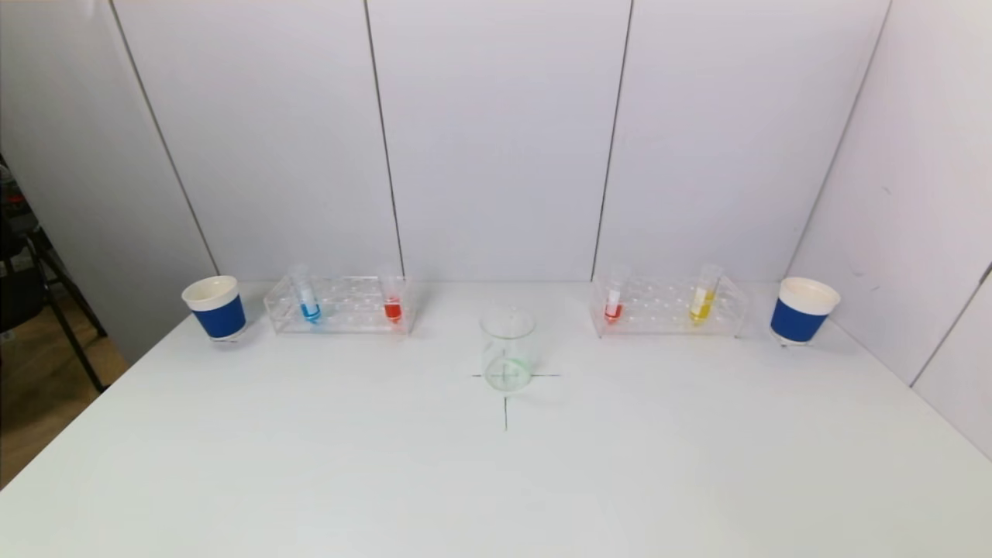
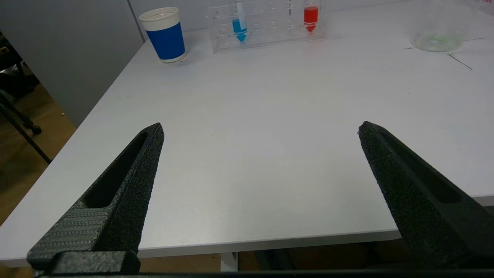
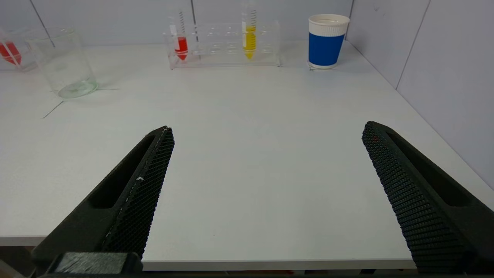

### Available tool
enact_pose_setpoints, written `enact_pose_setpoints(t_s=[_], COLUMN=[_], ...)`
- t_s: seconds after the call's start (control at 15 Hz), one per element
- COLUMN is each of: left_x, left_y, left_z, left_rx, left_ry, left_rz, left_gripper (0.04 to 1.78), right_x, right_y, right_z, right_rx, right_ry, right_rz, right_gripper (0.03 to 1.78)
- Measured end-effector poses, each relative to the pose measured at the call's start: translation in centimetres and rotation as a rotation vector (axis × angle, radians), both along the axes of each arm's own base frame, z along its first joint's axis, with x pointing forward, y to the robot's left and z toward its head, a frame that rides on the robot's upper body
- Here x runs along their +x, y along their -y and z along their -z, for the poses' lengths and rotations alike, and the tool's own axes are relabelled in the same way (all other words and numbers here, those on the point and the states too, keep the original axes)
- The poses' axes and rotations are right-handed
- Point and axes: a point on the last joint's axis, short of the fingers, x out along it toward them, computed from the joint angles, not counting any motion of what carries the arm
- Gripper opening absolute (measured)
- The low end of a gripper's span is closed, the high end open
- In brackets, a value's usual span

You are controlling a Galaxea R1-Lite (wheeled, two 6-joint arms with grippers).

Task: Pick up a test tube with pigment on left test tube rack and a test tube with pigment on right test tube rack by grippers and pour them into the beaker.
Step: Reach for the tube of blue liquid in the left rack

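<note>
The clear left rack (image 1: pixel 341 306) holds a blue tube (image 1: pixel 308 302) and a red tube (image 1: pixel 393 304). The clear right rack (image 1: pixel 666 308) holds a red tube (image 1: pixel 613 304) and a yellow tube (image 1: pixel 703 298). A glass beaker (image 1: pixel 508 349) stands on a cross mark at the table's middle. Neither arm shows in the head view. My left gripper (image 2: pixel 260 129) is open and empty at the near table edge, far from the left rack (image 2: pixel 266 27). My right gripper (image 3: pixel 268 129) is open and empty at the near edge, far from the right rack (image 3: pixel 225 48).
A blue-and-white paper cup (image 1: pixel 215 308) stands left of the left rack. Another cup (image 1: pixel 803 310) stands right of the right rack. White walls close the back and right. The table's left edge drops to the floor beside a black stand (image 1: pixel 46 294).
</note>
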Motion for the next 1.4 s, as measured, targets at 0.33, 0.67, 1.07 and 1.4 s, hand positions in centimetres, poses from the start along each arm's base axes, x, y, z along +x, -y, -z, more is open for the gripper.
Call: enact_pose_setpoints(t_s=[0.33,0.67,1.07,1.4], left_x=[0.00,0.00,0.00,-0.01], left_y=[0.00,0.00,0.02,0.00], left_z=[0.00,0.00,0.01,-0.02], left_rx=[0.000,0.000,0.006,0.003], left_ry=[0.000,0.000,-0.001,0.000], left_rz=[0.000,0.000,0.008,0.002], left_gripper=[1.76,1.76,1.76,1.76], right_x=[0.00,0.00,0.00,0.00], right_y=[0.00,0.00,0.00,0.00], right_z=[0.00,0.02,0.02,0.01], right_rx=[0.001,0.000,0.001,0.000], right_ry=[0.000,-0.001,-0.001,0.000], right_rz=[0.000,0.000,0.000,0.000], right_gripper=[1.77,1.77,1.77,1.77])
